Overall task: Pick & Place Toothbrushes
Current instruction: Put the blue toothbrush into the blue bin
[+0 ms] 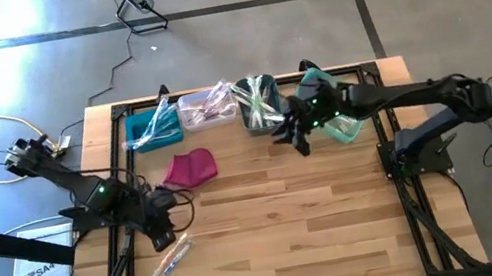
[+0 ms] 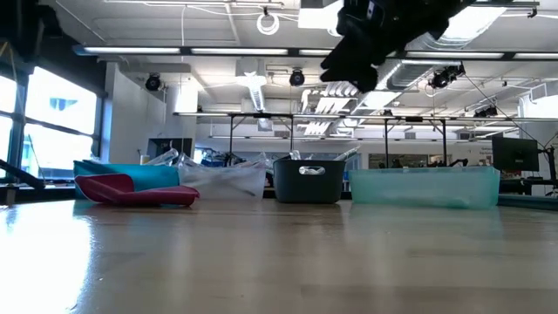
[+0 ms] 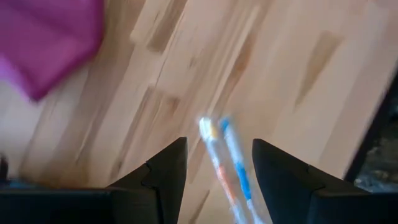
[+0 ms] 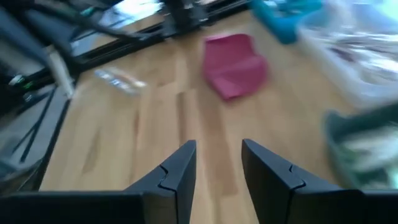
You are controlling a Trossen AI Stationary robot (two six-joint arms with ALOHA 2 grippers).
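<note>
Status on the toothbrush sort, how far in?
Done: toothbrushes already fill the blue bin, clear bin and dark grey bin. In hand: nothing gripped; the open left gripper hangs over two clear-wrapped toothbrushes, one orange and one blue, on the wooden table. The right gripper, open and empty, is by the teal bin. Left: that pair.
</note>
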